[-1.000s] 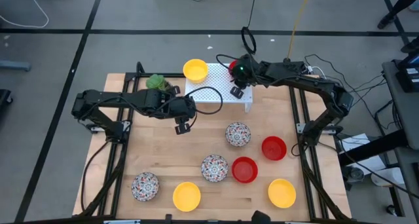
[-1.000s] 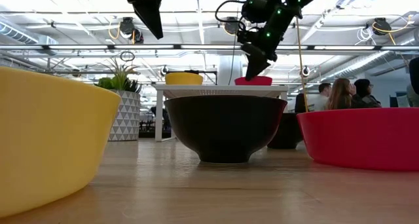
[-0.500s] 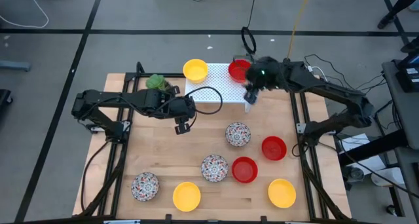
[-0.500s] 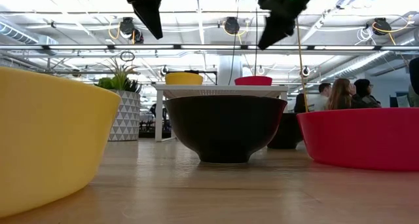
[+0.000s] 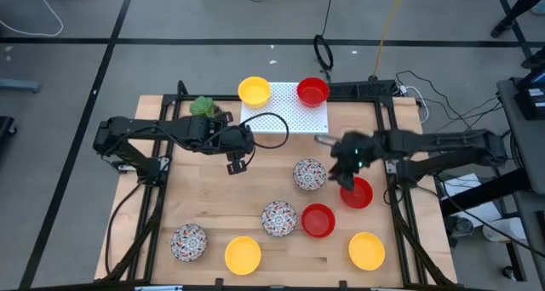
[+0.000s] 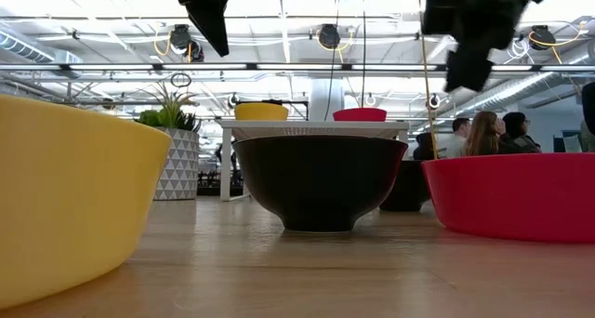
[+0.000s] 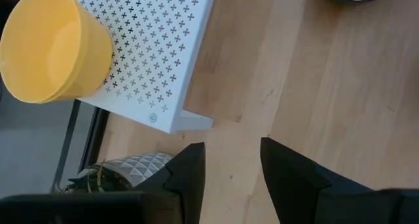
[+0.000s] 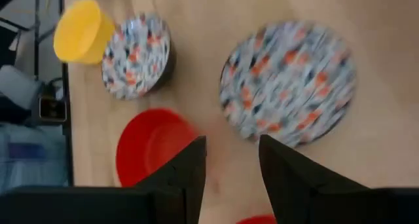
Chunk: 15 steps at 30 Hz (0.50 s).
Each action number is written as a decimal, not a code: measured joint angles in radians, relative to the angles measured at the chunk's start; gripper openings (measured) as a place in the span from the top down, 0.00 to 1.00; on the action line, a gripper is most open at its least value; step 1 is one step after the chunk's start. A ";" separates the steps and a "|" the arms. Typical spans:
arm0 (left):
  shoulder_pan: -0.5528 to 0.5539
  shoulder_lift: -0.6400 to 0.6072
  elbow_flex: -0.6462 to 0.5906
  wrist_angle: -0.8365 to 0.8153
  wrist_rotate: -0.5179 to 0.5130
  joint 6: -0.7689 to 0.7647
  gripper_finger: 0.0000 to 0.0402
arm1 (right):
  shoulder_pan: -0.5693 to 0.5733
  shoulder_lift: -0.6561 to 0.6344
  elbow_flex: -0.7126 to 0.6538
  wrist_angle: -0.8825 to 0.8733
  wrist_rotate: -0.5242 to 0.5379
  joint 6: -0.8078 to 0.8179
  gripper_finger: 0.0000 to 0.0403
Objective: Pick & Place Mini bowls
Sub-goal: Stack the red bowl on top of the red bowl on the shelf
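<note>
I see a grey floor (image 5: 68, 78) crossed by dark lines around the wooden desk (image 5: 204, 214); ceiling pipes (image 6: 279, 67) and seated people (image 6: 483, 132) beyond.

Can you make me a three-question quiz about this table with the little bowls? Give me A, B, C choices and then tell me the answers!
1. Where is the right gripper?
A. Over the plant
B. Near the red bowl on the table's right side
C. Off the table

2. How many bowls sit on the white rack?
A. Two
B. Four
C. None

3. What is the left gripper doing?
A. Holding a yellow bowl
B. Holding the plant
C. Open, holding nothing

Answers:
1 B: the high view shows it beside the mosaic bowl, by that red bowl.
2 A: a yellow bowl and a red rack bowl sit there.
3 C: the left wrist view shows spread fingers with only wood between.
</note>
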<state>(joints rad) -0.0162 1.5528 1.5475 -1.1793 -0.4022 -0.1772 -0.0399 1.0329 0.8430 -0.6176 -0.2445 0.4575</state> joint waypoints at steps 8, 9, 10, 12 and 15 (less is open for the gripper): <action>0.000 0.000 0.000 0.002 0.000 -0.017 0.62 | 0.222 0.052 -0.073 0.002 0.081 0.143 0.68; 0.000 0.000 0.000 0.003 0.000 -0.017 0.62 | 0.242 0.057 -0.073 0.002 0.095 0.164 0.68; 0.000 0.000 0.000 0.004 0.000 -0.018 0.62 | 0.259 0.062 -0.073 -0.005 0.111 0.193 0.68; 0.000 0.000 0.000 0.005 0.000 -0.020 0.62 | 0.283 0.076 -0.073 -0.023 0.142 0.276 0.68; 0.000 0.000 0.000 0.007 0.000 -0.021 0.62 | 0.309 0.099 -0.073 -0.063 0.169 0.399 0.68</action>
<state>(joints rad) -0.0162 1.5528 1.5475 -1.1725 -0.4023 -0.1982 0.2694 1.1318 0.7704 -0.6810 -0.0757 0.8560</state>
